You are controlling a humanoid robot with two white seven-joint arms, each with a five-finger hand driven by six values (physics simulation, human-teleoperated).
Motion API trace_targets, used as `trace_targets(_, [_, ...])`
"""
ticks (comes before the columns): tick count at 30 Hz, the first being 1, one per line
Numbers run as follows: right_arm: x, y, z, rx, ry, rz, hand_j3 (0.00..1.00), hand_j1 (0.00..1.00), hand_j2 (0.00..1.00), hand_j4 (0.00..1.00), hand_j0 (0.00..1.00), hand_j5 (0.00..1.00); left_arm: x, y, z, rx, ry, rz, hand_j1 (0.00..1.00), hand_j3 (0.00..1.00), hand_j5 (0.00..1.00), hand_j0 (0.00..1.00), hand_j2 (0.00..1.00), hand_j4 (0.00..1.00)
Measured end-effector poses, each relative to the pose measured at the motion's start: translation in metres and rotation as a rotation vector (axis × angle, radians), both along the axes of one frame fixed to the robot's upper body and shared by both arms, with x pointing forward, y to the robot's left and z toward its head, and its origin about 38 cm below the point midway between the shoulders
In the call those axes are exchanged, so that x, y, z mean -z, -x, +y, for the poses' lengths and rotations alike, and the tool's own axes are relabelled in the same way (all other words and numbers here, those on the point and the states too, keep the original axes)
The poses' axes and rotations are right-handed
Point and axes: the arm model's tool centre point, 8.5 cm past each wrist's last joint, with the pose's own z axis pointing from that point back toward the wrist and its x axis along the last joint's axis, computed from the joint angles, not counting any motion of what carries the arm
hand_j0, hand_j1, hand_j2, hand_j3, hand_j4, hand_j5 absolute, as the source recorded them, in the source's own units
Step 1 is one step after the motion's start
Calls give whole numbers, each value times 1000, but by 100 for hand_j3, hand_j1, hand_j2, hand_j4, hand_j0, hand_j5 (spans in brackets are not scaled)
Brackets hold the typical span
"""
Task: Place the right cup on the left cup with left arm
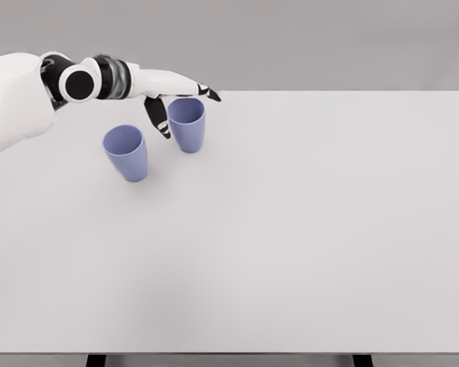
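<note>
Two blue cups stand upright on the bench (291, 245), near each other but apart. The left robot hand (172, 95) hovers spread over the right cup (187, 124), holding nothing, thumb seemingly beside its wall. Likely light, rigid, smooth plastic: grip mid-wall, thumb opposing fingers, before lifting onto the left cup (125, 152).
</note>
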Motion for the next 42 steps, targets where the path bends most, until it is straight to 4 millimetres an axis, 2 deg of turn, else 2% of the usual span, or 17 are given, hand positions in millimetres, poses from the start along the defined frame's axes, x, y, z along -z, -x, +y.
trace_targets(14, [0, 0, 0, 0, 0, 0, 100, 100, 100, 100, 100, 100, 0, 0, -4, 4, 6, -12, 100, 100, 100, 100, 100, 100])
trace_targets(26, [0, 0, 0, 0, 0, 0, 100, 100, 100, 100, 100, 100, 5, -4, 3, -14, -26, -33, 100, 100, 100, 100, 100, 100])
trace_targets(33, [0, 0, 0, 0, 0, 0, 100, 100, 100, 100, 100, 100, 5, -6, -2, -14, -18, -48, 100, 100, 100, 100, 100, 100])
trace_targets(35, [0, 0, 0, 0, 0, 0, 100, 100, 100, 100, 100, 100, 12, -4, -2, -16, -17, -38, 100, 100, 100, 100, 100, 100])
trace_targets(39, [0, 0, 0, 0, 0, 0, 100, 100, 100, 100, 100, 100, 12, -4, -2, -18, -14, -39, 100, 100, 100, 100, 100, 100])
trace_targets(40, [0, 0, 0, 0, 0, 0, 100, 100, 100, 100, 100, 100, 12, -4, -2, -18, -14, -39, 96, 96, 96, 96, 96, 96])
trace_targets(41, [0, 0, 0, 0, 0, 0, 100, 100, 100, 100, 100, 100, 12, -4, -2, -19, -13, -40, 82, 82, 82, 82, 82, 82])
trace_targets(42, [0, 0, 0, 0, 0, 0, 100, 100, 100, 100, 100, 100, 12, -4, -2, -17, -12, -40, 79, 79, 79, 79, 79, 79])
